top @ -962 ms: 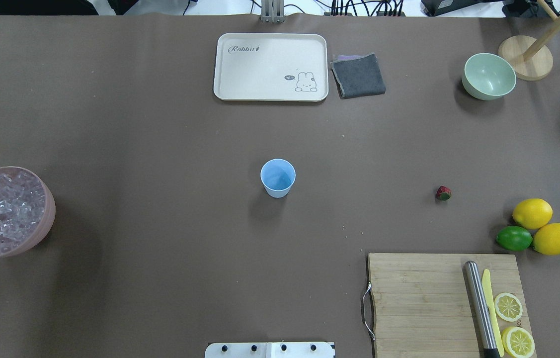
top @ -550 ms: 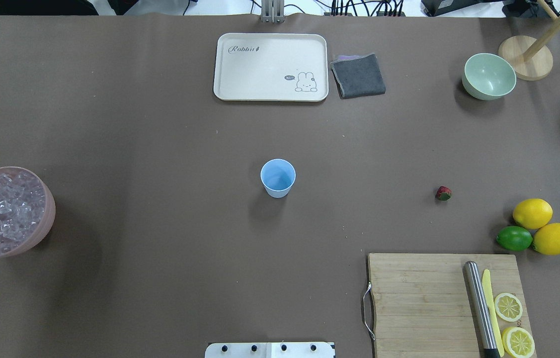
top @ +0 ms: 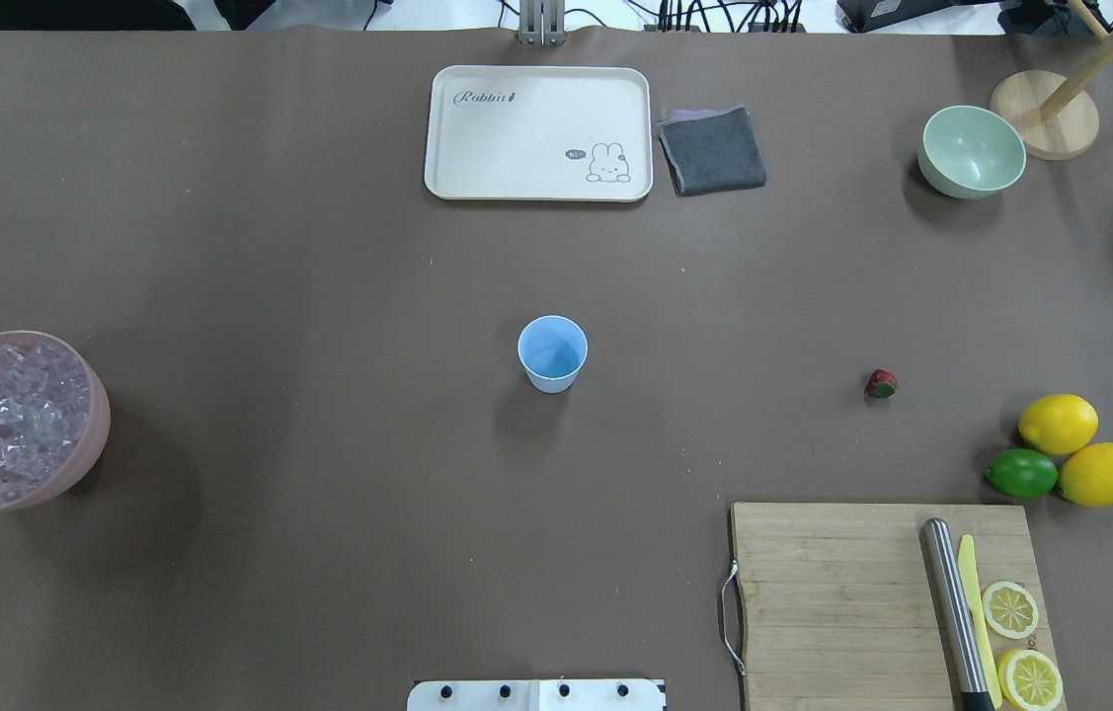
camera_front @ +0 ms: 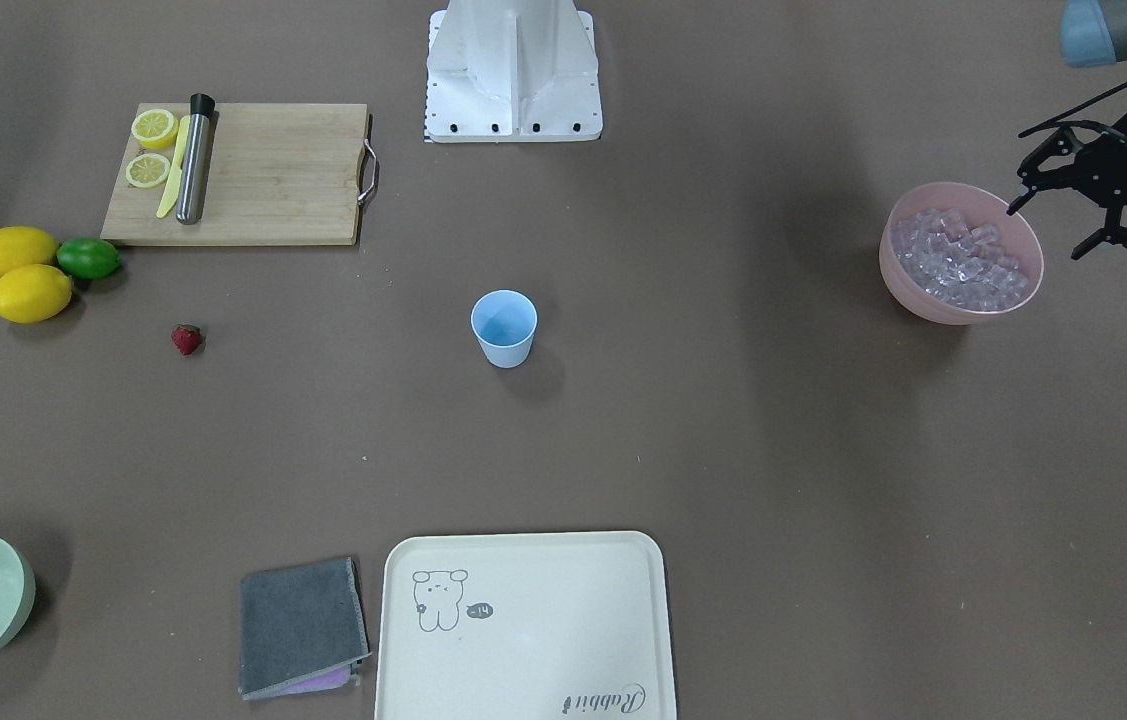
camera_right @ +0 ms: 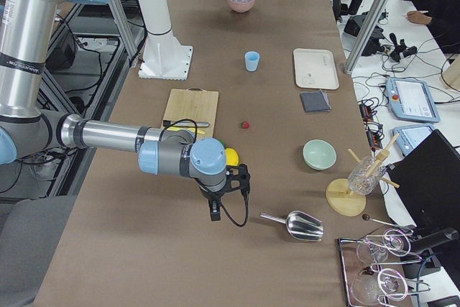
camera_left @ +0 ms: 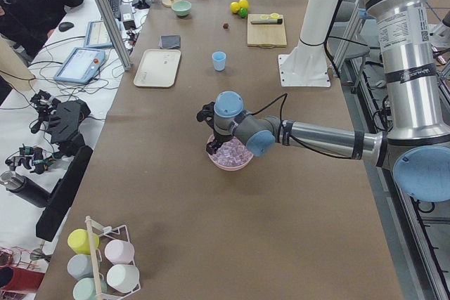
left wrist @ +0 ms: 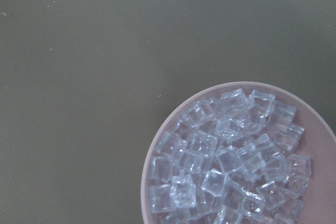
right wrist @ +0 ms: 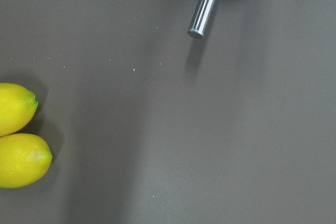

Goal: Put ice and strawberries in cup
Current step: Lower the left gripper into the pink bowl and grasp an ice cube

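Plainly the step in hand is fetching ice, and nothing has gone into the cup yet. The left gripper hangs with its jaws spread wide and nothing between them, above the outer rim of the pink bowl at the table's left end, tilted in toward the heap. To do this well it should, I judge, move in over the middle of the pile rather than the rim. It should then come down with one finger on each side of a single cube near the top, and close on two flat faces. The cubes are glassy and loosely stacked, so a corner pinch would likely squirt one out, and a deep plunge would shove the bowl. The wrist view shows the bowl only at its lower right, which fits the gripper being off-centre. The ice has no useful long axis: the cubes lie jumbled at every angle, so the finger line must be matched to whichever cube is picked. The cup stands upright at mid-table, well apart from the bowl, with its axis vertical and its wide mouth up. The strawberry lies on its side near the lemons, too small to tell which way its cap points. The right gripper hangs beyond the lemons; it is open.
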Robot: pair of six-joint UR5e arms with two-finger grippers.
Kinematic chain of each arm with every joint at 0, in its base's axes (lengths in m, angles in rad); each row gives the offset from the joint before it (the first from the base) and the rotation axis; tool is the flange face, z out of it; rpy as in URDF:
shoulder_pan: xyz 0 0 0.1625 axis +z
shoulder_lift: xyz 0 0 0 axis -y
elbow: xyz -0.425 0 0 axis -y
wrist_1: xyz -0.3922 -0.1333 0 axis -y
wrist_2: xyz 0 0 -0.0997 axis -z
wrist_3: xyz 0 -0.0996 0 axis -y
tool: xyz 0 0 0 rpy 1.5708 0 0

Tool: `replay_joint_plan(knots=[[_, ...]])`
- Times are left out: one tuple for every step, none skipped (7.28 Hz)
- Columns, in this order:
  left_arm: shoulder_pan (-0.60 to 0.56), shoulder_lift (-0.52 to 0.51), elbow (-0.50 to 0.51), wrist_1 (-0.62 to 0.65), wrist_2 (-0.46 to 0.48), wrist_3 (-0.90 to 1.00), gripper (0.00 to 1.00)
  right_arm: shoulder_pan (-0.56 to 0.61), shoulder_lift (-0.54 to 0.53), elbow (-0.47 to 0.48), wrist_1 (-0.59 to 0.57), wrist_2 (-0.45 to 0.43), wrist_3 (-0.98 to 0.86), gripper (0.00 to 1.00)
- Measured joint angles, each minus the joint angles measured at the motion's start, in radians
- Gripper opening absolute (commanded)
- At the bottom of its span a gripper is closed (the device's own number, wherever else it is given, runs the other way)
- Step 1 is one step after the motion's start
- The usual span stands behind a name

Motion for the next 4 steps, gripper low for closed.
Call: replay_joint_plan(knots=[[0.019,-0.002,-0.006,-0.004,0.028,-0.032,0.82,0.0,0.0,-0.003,0.0,0.0,0.0,1.0],[0.055,-0.003,-0.011,-0.015,0.083,-0.045,0.82,0.0,0.001,-0.008,0.0,0.0,0.0,1.0],[0.104,-0.003,-0.016,-0.03,0.146,-0.052,0.73,0.0,0.001,-0.013,0.0,0.001,0.0,1.0],[0.143,-0.001,-0.021,-0.041,0.189,-0.058,0.69,-0.001,0.002,-0.016,0.001,0.001,-0.001,1.0]])
